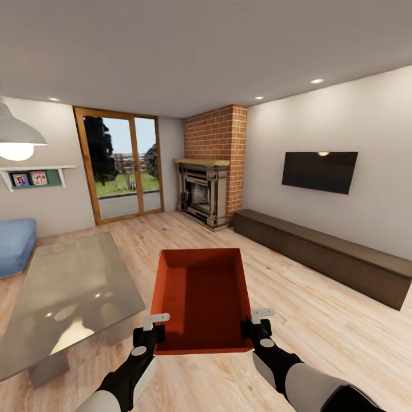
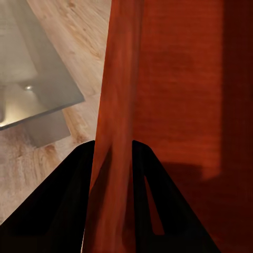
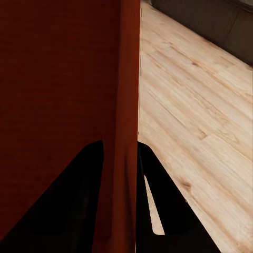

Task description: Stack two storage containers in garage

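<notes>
R end effector (image 3: 120,158): two dark fingers (image 3: 87,200) straddle the side wall of the orange-red storage container (image 3: 58,74), one finger inside the box, the other outside, both pressed against the wall w/ no gap visible. Wall runs straight away from the camera, edge-on; the container's inner face is plain, smooth, in shadow. On the outer side lies light wood-plank flooring (image 3: 195,116), brightly lit, grain running diagonally. Far end of the floor: a stretch of the low dark cabinet (image 3: 211,21), its base meeting the planks. Container is apart from the cabinet.
</notes>
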